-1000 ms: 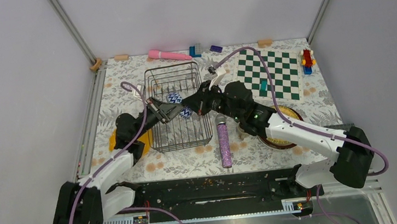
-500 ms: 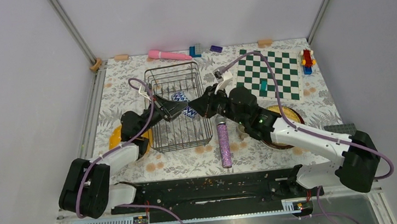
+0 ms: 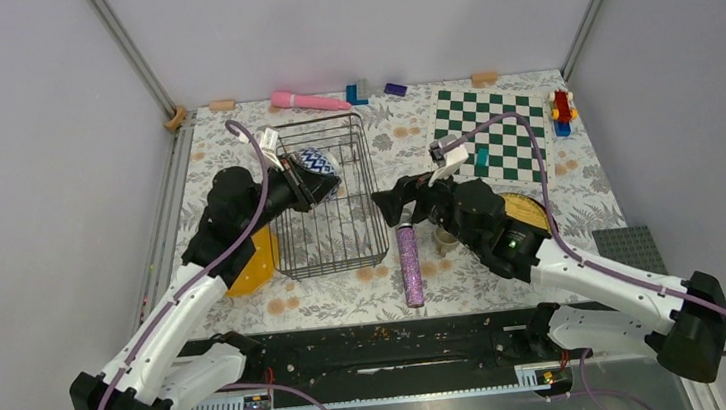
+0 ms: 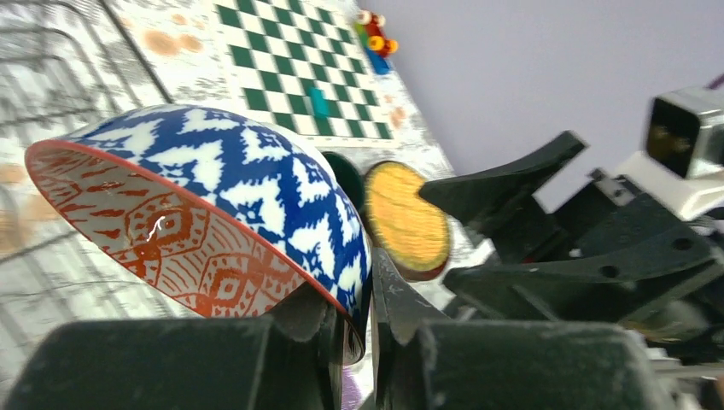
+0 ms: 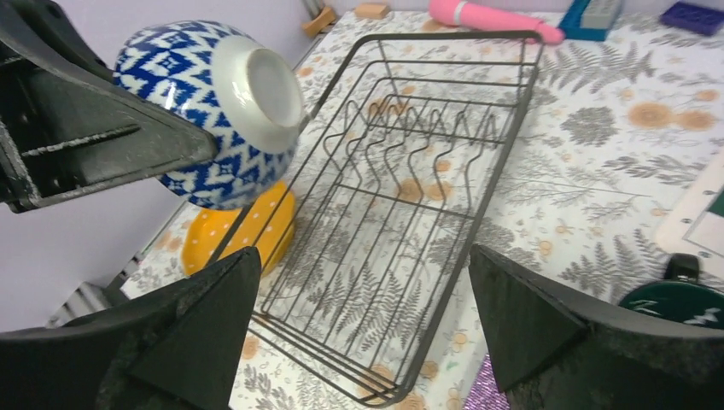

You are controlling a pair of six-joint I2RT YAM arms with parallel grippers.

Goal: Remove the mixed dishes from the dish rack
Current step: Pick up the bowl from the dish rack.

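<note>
Patterned bowl (image 4: 213, 205), rim clamped in left gripper (image 4: 365, 329).
We judge it glazed, slippery, breakable; the rim grip suits it. Right gripper (image 5: 363, 282) fingers stand apart, empty.

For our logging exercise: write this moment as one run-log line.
left pincer: shut on patterned bowl, held above dish rack | right pincer: open, empty, beside rack | bowl not yet set down
</note>
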